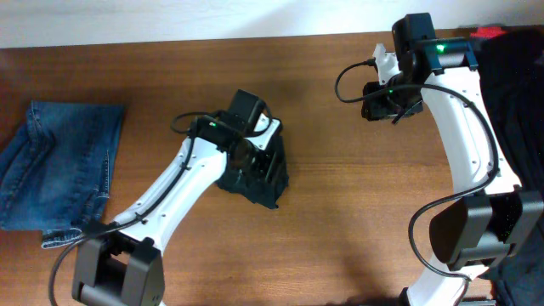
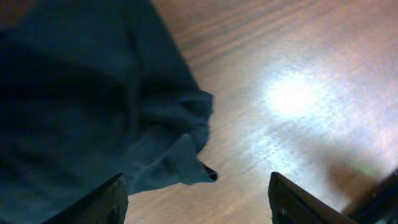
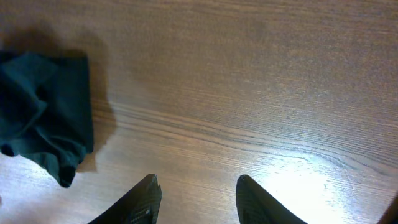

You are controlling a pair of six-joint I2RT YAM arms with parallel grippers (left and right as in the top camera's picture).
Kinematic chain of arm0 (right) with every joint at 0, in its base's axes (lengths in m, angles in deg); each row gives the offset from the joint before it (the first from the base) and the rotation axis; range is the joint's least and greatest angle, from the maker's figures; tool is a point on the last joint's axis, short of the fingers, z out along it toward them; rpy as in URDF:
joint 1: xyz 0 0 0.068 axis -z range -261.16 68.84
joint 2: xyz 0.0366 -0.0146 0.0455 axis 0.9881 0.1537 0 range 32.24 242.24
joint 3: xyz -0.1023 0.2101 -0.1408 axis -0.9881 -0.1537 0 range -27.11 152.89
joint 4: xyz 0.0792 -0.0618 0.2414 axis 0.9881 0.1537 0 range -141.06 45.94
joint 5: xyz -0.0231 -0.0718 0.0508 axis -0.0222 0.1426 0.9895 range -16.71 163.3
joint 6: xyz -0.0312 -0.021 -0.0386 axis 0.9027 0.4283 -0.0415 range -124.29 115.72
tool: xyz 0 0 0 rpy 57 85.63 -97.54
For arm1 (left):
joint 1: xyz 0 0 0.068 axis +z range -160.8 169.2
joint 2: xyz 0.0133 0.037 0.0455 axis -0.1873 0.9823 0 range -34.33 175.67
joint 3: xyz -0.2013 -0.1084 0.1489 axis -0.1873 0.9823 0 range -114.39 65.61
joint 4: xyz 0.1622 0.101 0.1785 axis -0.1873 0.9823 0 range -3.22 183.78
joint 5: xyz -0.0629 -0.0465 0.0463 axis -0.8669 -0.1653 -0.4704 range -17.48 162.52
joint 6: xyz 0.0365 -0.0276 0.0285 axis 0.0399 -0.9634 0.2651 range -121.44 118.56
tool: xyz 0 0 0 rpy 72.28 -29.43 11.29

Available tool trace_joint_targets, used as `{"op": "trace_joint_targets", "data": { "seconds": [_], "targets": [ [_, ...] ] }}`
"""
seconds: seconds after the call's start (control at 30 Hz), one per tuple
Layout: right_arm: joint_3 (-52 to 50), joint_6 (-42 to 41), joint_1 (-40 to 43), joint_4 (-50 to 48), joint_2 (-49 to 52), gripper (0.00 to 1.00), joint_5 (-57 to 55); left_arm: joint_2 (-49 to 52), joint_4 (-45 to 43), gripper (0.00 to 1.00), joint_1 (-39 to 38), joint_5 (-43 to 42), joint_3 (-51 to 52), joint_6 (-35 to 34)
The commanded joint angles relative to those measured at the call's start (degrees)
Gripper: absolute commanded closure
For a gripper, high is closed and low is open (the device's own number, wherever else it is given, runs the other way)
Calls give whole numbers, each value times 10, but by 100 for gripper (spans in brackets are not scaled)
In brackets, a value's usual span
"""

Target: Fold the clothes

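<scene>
the shirt (image 1: 255,174) lies in a crumpled black heap near the middle of the table (image 1: 357,246), a little toward the left edge, with nothing spread flat and no sleeve or collar that can be told apart. the left gripper (image 2: 198,200) hangs right over it, fingers wide apart and empty; in the left wrist view the cloth fills the left side and one pointed flap (image 2: 189,168) pokes out onto bare wood close to the gap between the fingers. the right gripper (image 3: 198,198) sits toward the far right corner, well apart from the heap, fingers moderately open with only wood between them, the shirt showing at the left of its view. the jeans (image 1: 59,170) lie by the left edge, apart from all this. the shirt looks light, soft and limp, so it will likely sag and bunch rather than keep any shape, and it should not break or slip much in a pinch. the loose flap or an outer hem looks like the best hold, a thin pinch of one layer, lifting to let the heap fall open before any fold.
</scene>
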Motion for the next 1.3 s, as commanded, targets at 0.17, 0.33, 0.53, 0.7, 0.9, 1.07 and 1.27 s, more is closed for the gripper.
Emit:
{"op": "trace_joint_targets", "data": {
  "seconds": [0.17, 0.33, 0.53, 0.7, 0.9, 1.07, 1.27],
  "targets": [
    [3, 89, -27, 25, 1, 55, 35, -13, 25, 29, 97, 16, -70, 11],
    [3, 152, -90, 31, 1, 50, 42, -33, 24, 25, 186, 16, -97, 3],
    [0, 177, -198, 4, 5, 46, 17, -35, 31, 20, 323, 15, -98, -81],
    [-2, 164, -275, -28, 23, 44, 3, -35, 31, 19, 387, 1, -98, -86],
    [-3, 132, -366, -67, 73, 41, -49, -35, 30, 18, 407, 1, -98, -86],
    [-3, 79, -418, -106, 125, 38, -114, -35, 30, 18, 407, 1, -98, -86],
    [-3, -31, -440, -170, 156, 34, -152, -35, 31, 17, 407, 1, -98, -85]
  ]
}}
